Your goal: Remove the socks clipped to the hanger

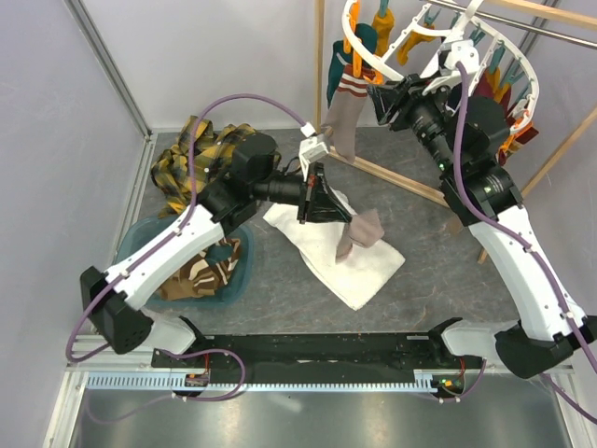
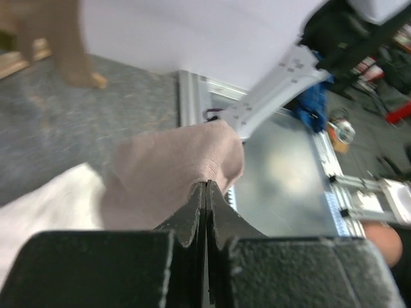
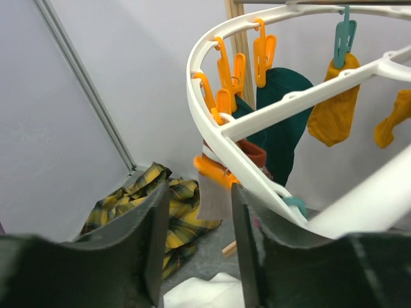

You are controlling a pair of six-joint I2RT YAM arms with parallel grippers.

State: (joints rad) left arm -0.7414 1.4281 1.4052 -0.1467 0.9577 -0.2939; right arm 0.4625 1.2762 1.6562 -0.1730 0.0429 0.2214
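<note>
The white ring hanger (image 1: 422,33) hangs at the top right with orange and teal clips. A teal sock (image 1: 364,42), mustard socks (image 1: 412,45) and a long tan, maroon-striped sock (image 1: 341,117) hang from it. My left gripper (image 1: 328,201) is shut on a tan sock (image 1: 359,233) that droops onto the white towel; in the left wrist view the jaws (image 2: 207,186) pinch its fabric (image 2: 173,170). My right gripper (image 1: 381,101) is open at the ring's left side. In the right wrist view its jaws (image 3: 199,189) stand either side of an orange clip (image 3: 215,170) holding a sock (image 3: 215,200).
A yellow-black plaid shirt (image 1: 201,154) lies at the back left. A teal basin (image 1: 140,245) at the left holds brown striped socks (image 1: 205,273). A white towel (image 1: 350,271) lies mid-table. The wooden rack frame (image 1: 401,182) crosses behind it.
</note>
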